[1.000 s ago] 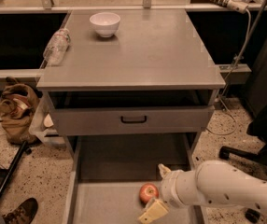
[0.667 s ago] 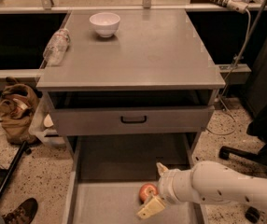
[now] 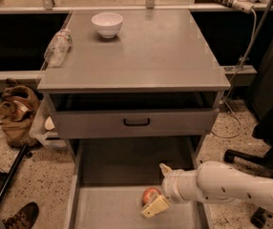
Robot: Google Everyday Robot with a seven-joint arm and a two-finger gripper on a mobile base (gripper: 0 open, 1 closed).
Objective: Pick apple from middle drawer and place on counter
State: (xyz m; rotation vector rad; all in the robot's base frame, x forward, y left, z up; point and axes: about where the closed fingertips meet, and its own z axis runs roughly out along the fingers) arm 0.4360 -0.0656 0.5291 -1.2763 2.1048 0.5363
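Since the white tool point(image 3: 159, 189) straddles the small red apple point(image 3: 149, 194) in the grey drawer tray point(image 3: 108, 209) unclenched, off-centre closing may roll it.

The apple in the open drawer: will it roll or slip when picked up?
The apple is round, so it would probably roll on the flat floor of the open drawer if nudged. Its skin looks smooth, perhaps slippery for the gripper, open around it.
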